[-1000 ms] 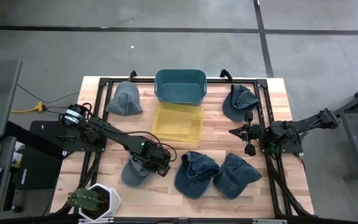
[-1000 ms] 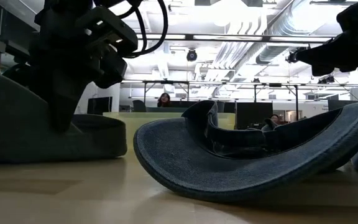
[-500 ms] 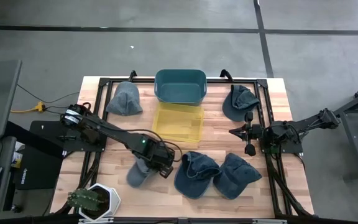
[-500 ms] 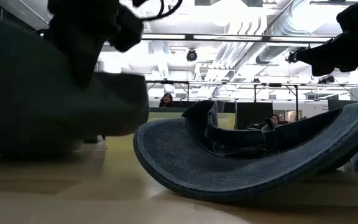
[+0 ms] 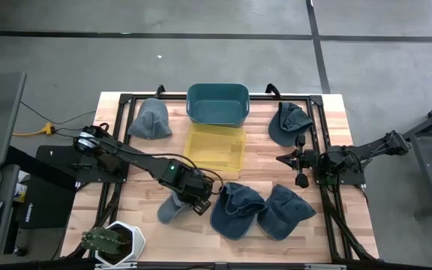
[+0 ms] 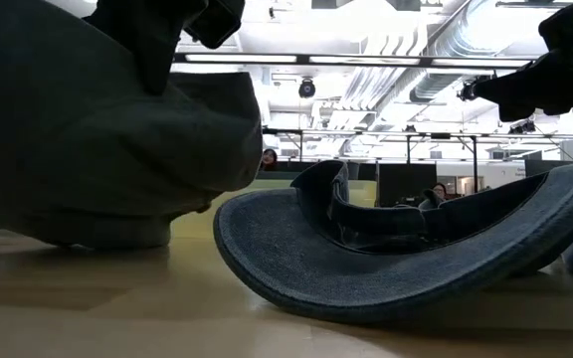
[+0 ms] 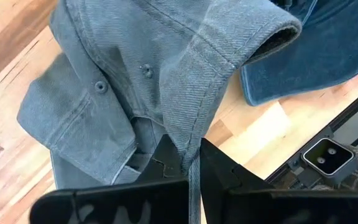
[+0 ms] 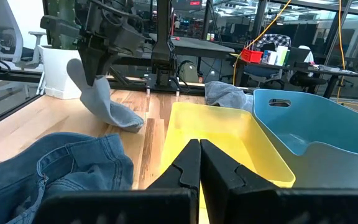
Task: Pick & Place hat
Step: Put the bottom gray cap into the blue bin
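High view: my left gripper (image 5: 190, 196) was pinched tight on the grey hat (image 5: 172, 209), lower centre-left. Soft cloth drooped and trailed on the table (image 5: 328, 112); gripping bunched fabric seemed secure. Right gripper (image 5: 300, 160) idled, fingers together.

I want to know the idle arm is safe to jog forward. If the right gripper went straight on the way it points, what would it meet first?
Most likely the yellow bin: the right gripper, fingers shut, points straight at it in its wrist view, with the blue bin off to one side. Depth is unclear, so it might pass over the near rim.
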Tool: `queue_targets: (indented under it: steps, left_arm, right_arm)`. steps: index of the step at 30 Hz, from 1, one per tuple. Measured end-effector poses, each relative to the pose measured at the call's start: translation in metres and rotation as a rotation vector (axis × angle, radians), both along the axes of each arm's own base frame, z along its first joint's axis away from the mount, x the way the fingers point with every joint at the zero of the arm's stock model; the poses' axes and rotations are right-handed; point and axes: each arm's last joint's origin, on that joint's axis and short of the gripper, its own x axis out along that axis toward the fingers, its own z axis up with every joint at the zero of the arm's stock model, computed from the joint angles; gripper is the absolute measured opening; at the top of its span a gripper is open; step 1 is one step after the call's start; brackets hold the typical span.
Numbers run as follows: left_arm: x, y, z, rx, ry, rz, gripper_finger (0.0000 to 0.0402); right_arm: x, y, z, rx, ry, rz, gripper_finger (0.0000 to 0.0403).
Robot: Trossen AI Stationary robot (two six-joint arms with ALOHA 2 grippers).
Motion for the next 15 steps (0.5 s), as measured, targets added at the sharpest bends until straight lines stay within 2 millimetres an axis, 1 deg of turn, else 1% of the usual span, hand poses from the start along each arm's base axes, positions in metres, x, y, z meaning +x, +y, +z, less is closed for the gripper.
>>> queue_targets:
  steps: [15]
  left_arm:
    - [-0.0002, -0.0003, 0.0000, -0.008, 0.002, -0.018, 0.0000]
  right_arm:
    - [0.0000, 0.0000, -0.0001, 0.000, 0.000, 0.000, 0.0001]
